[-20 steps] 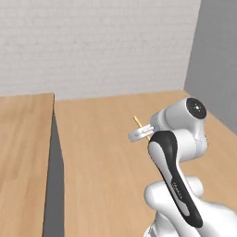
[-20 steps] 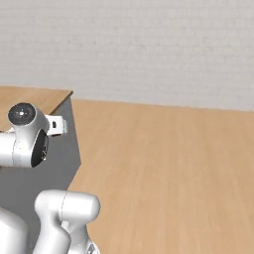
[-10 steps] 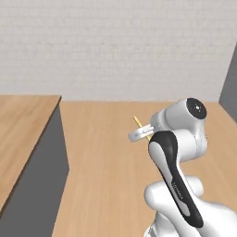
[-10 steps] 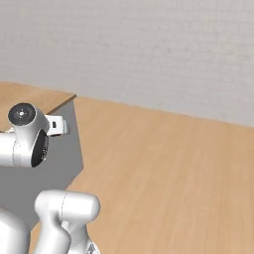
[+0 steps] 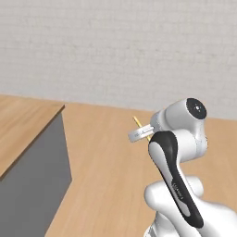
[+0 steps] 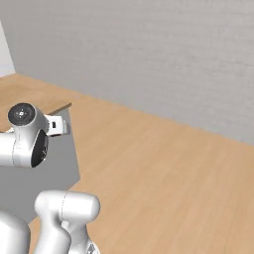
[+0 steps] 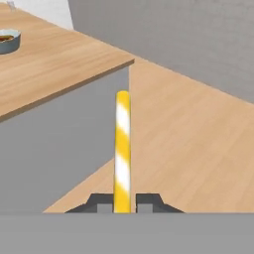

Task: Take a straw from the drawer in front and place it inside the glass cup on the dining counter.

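Observation:
The straw, striped pale yellow and white, stands straight up from between the two dark fingertips of my gripper, which is shut on its lower end. In the left base view the straw's tip pokes up past my gripper, held folded close to the arm at chest height. The dining counter, a light-wood top on a grey base, lies ahead to the left, and its corner also shows at the left of both base views. The glass cup and the drawer are out of view.
A small bowl sits on the counter's far left. The counter's grey side wall drops to a light wood floor that stretches right. A grey brick wall closes the back.
The whole picture has shifted: the base has moved, and the counter's corner has come further into view on the left. The arm keeps its pose and its hold on the straw.

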### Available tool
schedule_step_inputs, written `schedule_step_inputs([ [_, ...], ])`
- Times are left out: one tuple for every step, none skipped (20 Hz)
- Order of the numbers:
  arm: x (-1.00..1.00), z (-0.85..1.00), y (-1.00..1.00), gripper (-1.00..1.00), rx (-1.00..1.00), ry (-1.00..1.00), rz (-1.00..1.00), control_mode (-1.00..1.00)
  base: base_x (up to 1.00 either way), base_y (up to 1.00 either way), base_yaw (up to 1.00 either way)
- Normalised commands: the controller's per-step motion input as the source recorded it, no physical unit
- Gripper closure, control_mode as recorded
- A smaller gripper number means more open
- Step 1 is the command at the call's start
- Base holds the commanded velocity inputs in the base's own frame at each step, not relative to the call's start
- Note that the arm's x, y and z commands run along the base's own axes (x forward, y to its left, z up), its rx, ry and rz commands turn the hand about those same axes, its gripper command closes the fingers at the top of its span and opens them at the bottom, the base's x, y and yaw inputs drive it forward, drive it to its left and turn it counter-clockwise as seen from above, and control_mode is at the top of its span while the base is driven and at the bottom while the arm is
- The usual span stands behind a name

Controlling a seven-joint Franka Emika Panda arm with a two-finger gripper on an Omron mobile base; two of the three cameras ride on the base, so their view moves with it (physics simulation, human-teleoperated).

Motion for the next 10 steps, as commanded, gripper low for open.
schedule_step_inputs([
  [0.0,0.0,0.0,1.0,0.0,0.0,0.0,1.0,0.77,-0.79,0.37],
  [0.0,0.0,0.0,1.0,0.0,0.0,0.0,1.0,0.78,-0.8,0.37],
  [0.0,0.0,0.0,1.0,0.0,0.0,0.0,1.0,0.78,-0.8,0.37],
  [0.0,0.0,0.0,1.0,0.0,0.0,0.0,1.0,0.77,-0.8,0.37],
  [0.0,0.0,0.0,1.0,0.0,0.0,0.0,1.0,0.77,-0.8,0.37],
  [0.0,0.0,0.0,1.0,0.0,0.0,0.0,1.0,0.77,-0.8,0.37],
  [0.0,0.0,0.0,1.0,0.0,0.0,0.0,1.0,0.78,-0.79,0.37],
  [0.0,0.0,0.0,1.0,0.0,0.0,0.0,1.0,0.78,-0.79,0.37],
  [0.0,0.0,0.0,1.0,0.0,0.0,0.0,1.0,0.78,-0.79,0.37],
  [0.0,0.0,0.0,1.0,0.0,0.0,0.0,1.0,0.78,-0.8,0.37],
])
